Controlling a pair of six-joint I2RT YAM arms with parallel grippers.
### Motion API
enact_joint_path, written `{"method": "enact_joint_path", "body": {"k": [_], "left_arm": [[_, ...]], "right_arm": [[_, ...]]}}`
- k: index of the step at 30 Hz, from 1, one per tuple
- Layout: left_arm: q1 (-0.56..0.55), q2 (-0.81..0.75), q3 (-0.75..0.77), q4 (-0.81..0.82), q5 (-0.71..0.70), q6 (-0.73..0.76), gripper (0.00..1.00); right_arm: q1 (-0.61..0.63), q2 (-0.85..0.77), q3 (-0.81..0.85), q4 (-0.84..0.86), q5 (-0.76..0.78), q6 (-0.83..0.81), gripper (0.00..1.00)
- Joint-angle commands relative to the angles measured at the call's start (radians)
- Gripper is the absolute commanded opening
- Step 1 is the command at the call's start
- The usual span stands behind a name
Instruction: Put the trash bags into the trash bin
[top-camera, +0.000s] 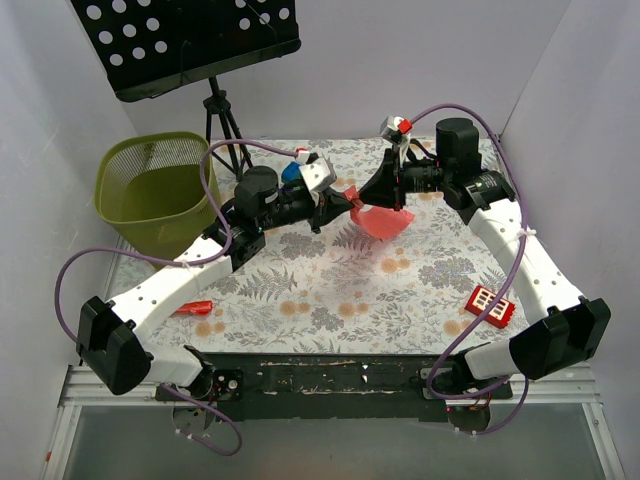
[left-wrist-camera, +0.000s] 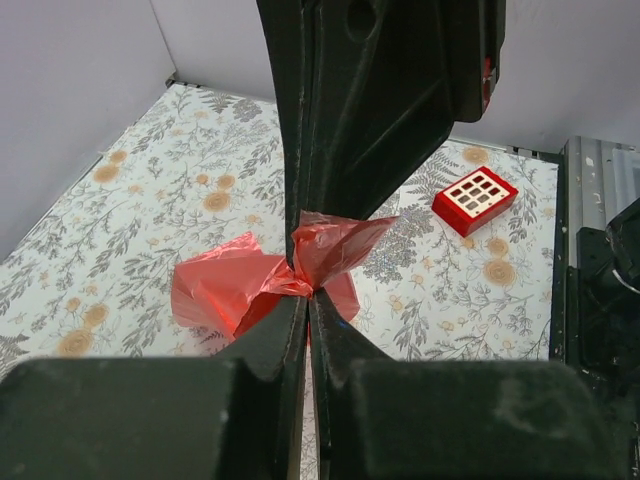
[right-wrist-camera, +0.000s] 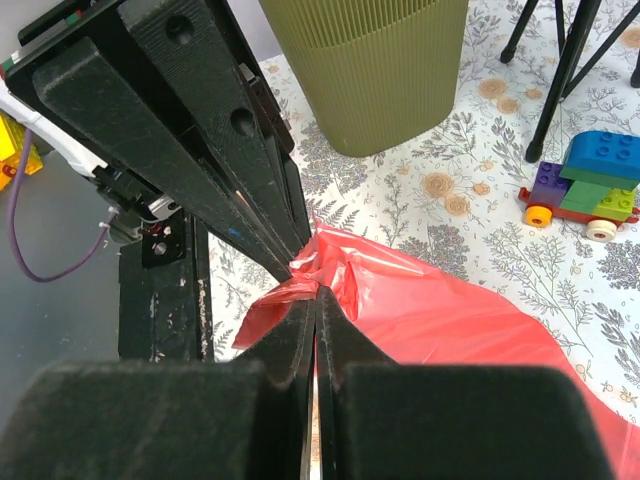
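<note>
1. While the two arms meet over the middle of the flowery table (top-camera: 300, 290), the overhead view has the left gripper (top-camera: 347, 202) and the right gripper (top-camera: 368, 198) nose to nose on the red trash bag (top-camera: 385, 222). The bag hangs off them as a small crumpled fan well above the tabletop. The green trash bin (top-camera: 125, 215) sits in the far-left corner, well apart from the bag, and I can't spot anything red in it. Other stuff lying around: a red block (top-camera: 490, 304) near the right arm, a little red stick (top-camera: 192, 308) by the left arm, and a black music stand (top-camera: 190, 40) at the back.
2. Left wrist view: the left claw is clamped tight on a twisted bit of the film. The right one's fingers come down from above onto the very same pinch. Most of the bag is bunched off to one side, high over the table.
3. Right wrist view: its own fingers are squeezed shut on the bag's edge too, right where the left fingertips meet it. The red film spreads out below. The bin stands upright beyond, with a toy car (right-wrist-camera: 585, 185) of coloured bricks near the stand's legs.
4. My take: the bag is grabbed and that's about it. Carrying it over to the bin and dropping it in is all left to do. I only see this one bag.
</note>
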Motion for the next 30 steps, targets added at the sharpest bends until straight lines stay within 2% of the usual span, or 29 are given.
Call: {"method": "enact_joint_path", "body": {"k": [1,14,22,23,26,28,30], "left_arm": [[-0.002,-0.033,0.034,0.006,0.02,0.04,0.0],[0.016,-0.14,-0.021,-0.071,-0.049,0.103,0.0],[0.014,-0.153,-0.04,-0.071,-0.063,0.112,0.0],[0.014,-0.153,-0.04,-0.071,-0.055,0.115,0.0],[0.014,-0.14,-0.043,-0.071,-0.026,0.121,0.0],[0.013,-0.13,-0.037,-0.069,-0.012,0.124,0.0],[0.013,-0.119,-0.031,-0.069,-0.006,0.135,0.0]], "right_arm": [[0.003,-0.008,0.014,0.03,-0.005,-0.003,0.01],[-0.035,-0.004,0.047,-0.098,0.098,-0.158,0.01],[-0.034,-0.007,0.043,-0.07,0.089,-0.135,0.01],[-0.034,-0.004,0.047,-0.069,0.068,-0.134,0.06],[-0.025,0.015,0.061,-0.041,-0.001,-0.093,0.38],[-0.015,0.024,0.066,-0.002,-0.047,-0.048,0.45],[0.003,0.039,0.089,-0.005,-0.06,-0.04,0.46]]}}
